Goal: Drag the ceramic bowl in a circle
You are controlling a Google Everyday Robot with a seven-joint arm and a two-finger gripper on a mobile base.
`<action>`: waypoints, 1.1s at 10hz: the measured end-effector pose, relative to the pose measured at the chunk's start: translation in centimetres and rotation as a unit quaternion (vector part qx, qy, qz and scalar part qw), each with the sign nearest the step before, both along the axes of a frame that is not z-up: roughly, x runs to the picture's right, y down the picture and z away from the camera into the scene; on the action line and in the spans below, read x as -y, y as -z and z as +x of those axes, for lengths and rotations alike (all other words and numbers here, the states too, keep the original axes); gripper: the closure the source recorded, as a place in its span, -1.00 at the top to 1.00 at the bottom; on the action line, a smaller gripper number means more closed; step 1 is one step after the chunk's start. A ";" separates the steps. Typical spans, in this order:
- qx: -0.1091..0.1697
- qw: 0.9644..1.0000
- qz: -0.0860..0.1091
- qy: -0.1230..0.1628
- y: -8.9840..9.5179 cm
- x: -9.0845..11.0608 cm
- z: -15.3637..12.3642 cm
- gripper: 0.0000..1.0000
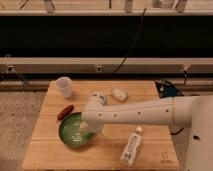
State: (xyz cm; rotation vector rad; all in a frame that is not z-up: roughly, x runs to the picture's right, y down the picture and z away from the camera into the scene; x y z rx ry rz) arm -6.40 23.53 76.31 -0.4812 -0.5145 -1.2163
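The green ceramic bowl sits on the wooden table at the front left, glossy with pale glints inside. My white arm reaches in from the right across the table. My gripper is down inside the bowl at its right side, against the rim, mostly hidden under the wrist.
A translucent white cup stands at the back left. A red sausage-like item lies just behind the bowl. A white bottle lies at the front right. One small pale object lies near the back middle.
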 end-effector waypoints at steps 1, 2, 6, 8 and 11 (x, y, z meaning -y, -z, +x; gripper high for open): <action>0.003 1.000 -0.003 0.001 -0.1 -0.2 -0.1 0.60; 0.007 1.000 -0.005 0.002 -0.2 -0.3 -0.2 0.60; 0.016 1.000 -0.014 0.004 -0.6 -0.9 -0.4 0.60; 0.021 1.000 -0.017 0.004 -0.7 -1.1 -0.4 0.59; 0.026 0.999 -0.020 0.004 -1.0 -1.3 -0.3 0.43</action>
